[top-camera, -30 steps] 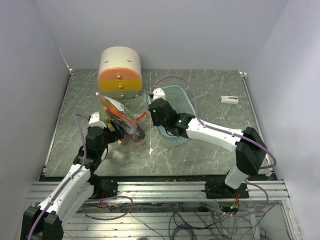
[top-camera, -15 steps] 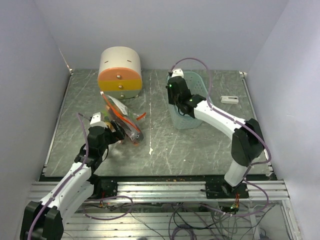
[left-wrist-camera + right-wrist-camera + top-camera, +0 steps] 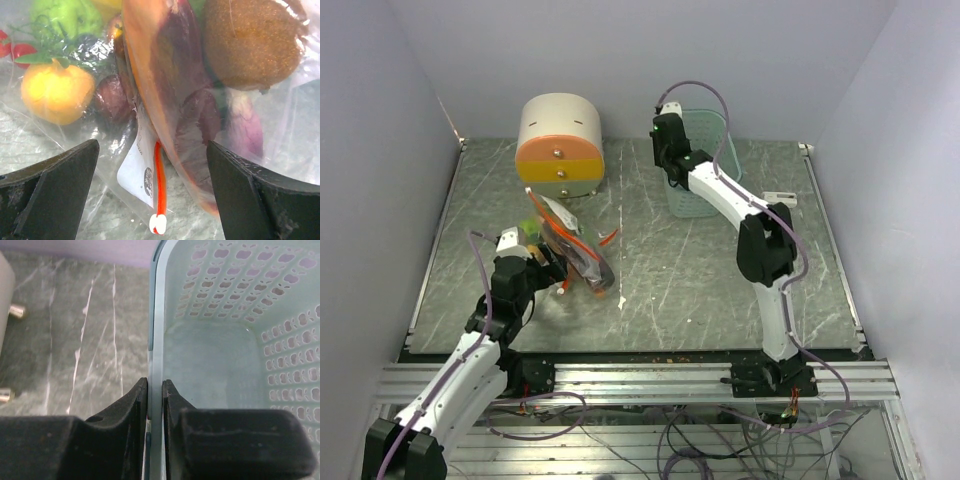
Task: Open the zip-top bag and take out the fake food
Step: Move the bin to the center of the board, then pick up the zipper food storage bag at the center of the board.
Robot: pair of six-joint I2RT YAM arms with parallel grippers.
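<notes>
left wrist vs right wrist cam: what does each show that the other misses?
Left wrist only: the zip-top bag packed with fake food, its red zip strip, framed by the open left gripper. Right wrist only: the right gripper pinching the rim of the teal basket, nothing visible inside it, plus an edge of the drawer box. Both: the marble table.

1. The left gripper (image 3: 152, 150) is spread wide, with one dark finger at 8 o'clock and the other at 4 o'clock.
2. Between the fingers lies the clear, crumpled zip-top bag (image 3: 292, 140) on the grey marbled table (image 3: 95, 222).
3. The fake food (image 3: 150, 65) shows through the plastic:
   - a yellow-orange fruit (image 3: 57, 95) at 9 o'clock
   - a lime-green fruit (image 3: 70, 17) at 11 o'clock
   - a rough brown-orange ball (image 3: 250, 42) at 1 o'clock
   - dark red-purple pieces (image 3: 195, 125) at centre
4. A red strip (image 3: 159, 190) with a white end hangs toward 6 o'clock, just beside a white label (image 3: 136, 175).
</notes>
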